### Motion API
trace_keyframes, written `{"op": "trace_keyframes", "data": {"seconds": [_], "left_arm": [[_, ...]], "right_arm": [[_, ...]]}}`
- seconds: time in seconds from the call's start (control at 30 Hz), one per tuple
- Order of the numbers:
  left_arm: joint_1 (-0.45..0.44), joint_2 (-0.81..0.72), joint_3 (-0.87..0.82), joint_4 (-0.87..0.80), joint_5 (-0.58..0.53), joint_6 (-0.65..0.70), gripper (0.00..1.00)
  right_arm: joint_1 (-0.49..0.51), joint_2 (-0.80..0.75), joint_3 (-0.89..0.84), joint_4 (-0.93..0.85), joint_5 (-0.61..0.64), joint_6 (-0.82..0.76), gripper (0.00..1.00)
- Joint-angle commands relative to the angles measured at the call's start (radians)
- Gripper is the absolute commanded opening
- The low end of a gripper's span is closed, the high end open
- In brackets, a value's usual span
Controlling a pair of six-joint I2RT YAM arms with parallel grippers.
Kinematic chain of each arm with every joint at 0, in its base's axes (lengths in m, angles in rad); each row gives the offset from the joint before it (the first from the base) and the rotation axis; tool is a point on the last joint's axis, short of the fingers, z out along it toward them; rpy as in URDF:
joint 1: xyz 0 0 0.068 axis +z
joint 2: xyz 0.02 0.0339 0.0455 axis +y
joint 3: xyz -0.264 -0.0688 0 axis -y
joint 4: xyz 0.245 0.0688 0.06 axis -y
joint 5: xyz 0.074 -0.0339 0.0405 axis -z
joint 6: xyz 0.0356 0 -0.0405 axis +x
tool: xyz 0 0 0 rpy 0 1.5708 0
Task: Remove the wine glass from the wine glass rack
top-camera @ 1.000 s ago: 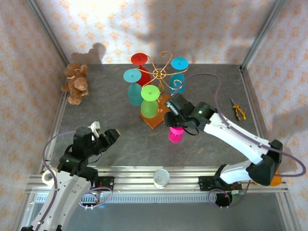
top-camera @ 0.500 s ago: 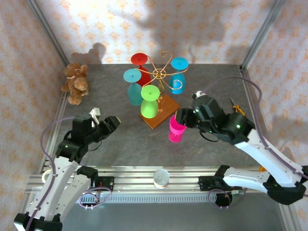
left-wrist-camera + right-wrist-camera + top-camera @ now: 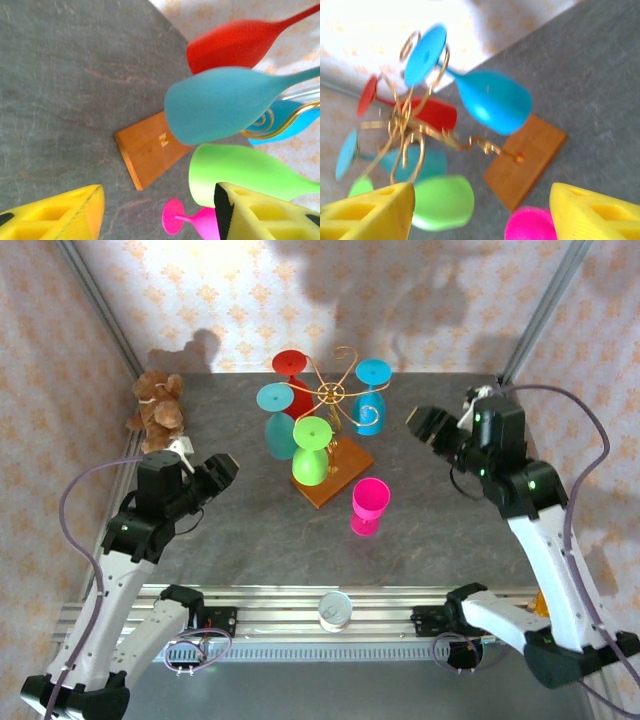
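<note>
Pink glass upright by rack; L end effector, R end effector jaws apart.

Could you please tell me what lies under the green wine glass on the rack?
The oblong wooden base lies under the green wine glass. From above, its bowl hides the base's left part.
</note>
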Motion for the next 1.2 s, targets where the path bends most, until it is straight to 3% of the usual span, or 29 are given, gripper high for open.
{"op": "trace_keyframes", "data": {"seconds": [0.0,0.13,0.23,0.43,0.77,1.17], "left_arm": [[0.005,-0.008,0.059,-0.082,-0.104,-0.001,0.60],[0.005,0.018,0.135,-0.151,-0.172,-0.003,0.60],[0.004,0.066,0.199,-0.205,-0.165,-0.008,0.60],[0.005,0.071,0.177,-0.118,-0.144,-0.004,0.61],[0.005,0.222,0.222,-0.066,0.017,0.023,0.59],[0.004,0.134,0.227,-0.136,-0.062,0.090,0.59]], "right_arm": [[-0.121,0.081,0.029,0.137,-0.230,-0.025,0.71],[-0.251,0.178,0.082,0.203,-0.399,0.053,0.69],[-0.253,0.219,0.123,0.264,-0.468,0.036,0.70],[-0.253,0.296,0.156,0.329,-0.555,0.050,0.70],[-0.247,0.240,0.039,0.423,-0.548,0.089,0.72],[-0.164,0.376,0.137,0.439,-0.462,0.069,0.69]]}}
